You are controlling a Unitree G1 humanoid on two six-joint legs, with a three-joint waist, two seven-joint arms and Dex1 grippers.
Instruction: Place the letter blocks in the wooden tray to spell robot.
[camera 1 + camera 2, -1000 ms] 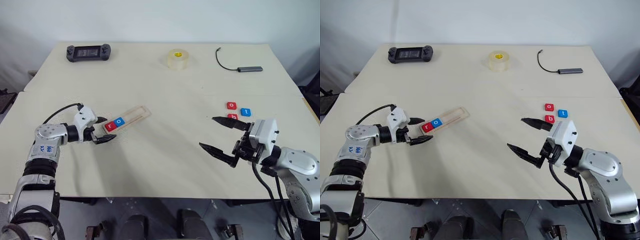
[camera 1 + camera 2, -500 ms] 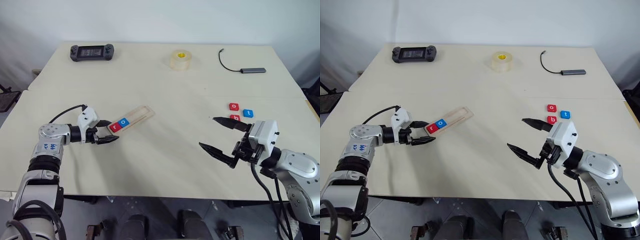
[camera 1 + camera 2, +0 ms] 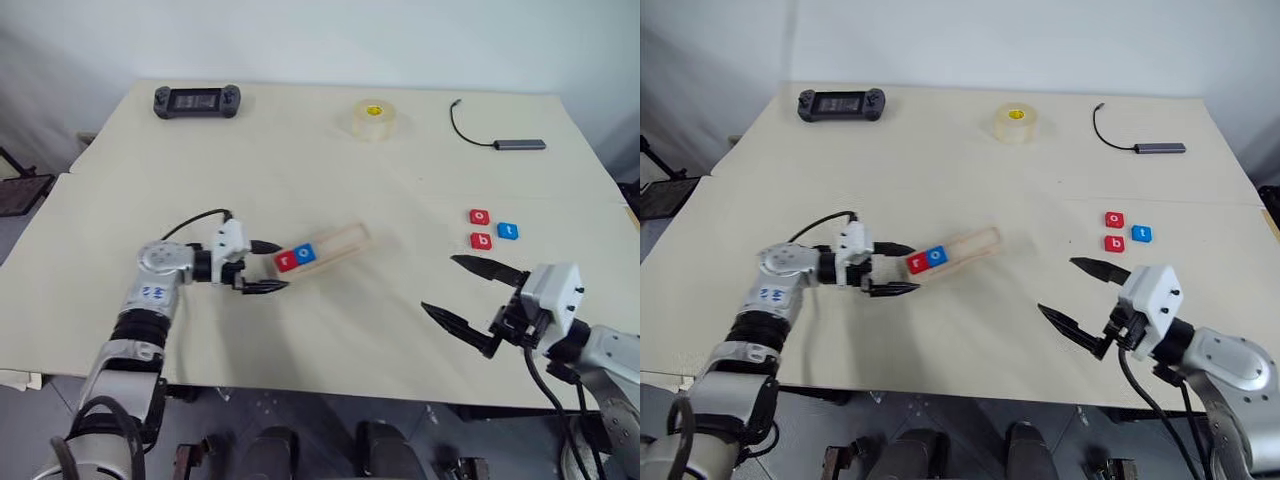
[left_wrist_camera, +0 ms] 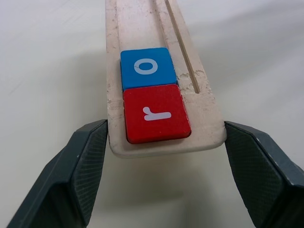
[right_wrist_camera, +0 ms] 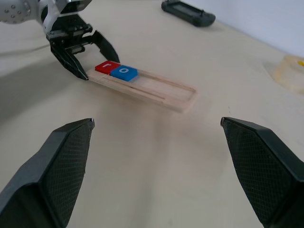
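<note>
I had the left gripper [image 3: 263,267] straddling the near end of the wooden tray [image 3: 340,243], jaws closed on its edges, moving it. Red r [image 4: 156,113] and blue o [image 4: 147,67] sat seated. Risk: tray skews and tiles slide. Loose blocks [image 3: 490,228] lay rightward; the right gripper [image 3: 468,295] was wide open, empty.

The wooden tray [image 3: 322,251] lies with its near end between the left gripper [image 3: 266,266] fingers, holding red r [image 4: 156,114] and blue o [image 4: 146,67]; three blocks [image 3: 492,228] lie beyond the right gripper [image 3: 465,293].

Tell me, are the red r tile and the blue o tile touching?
Touching. The left wrist view shows the r tile and o tile edge to edge in the tray.
</note>
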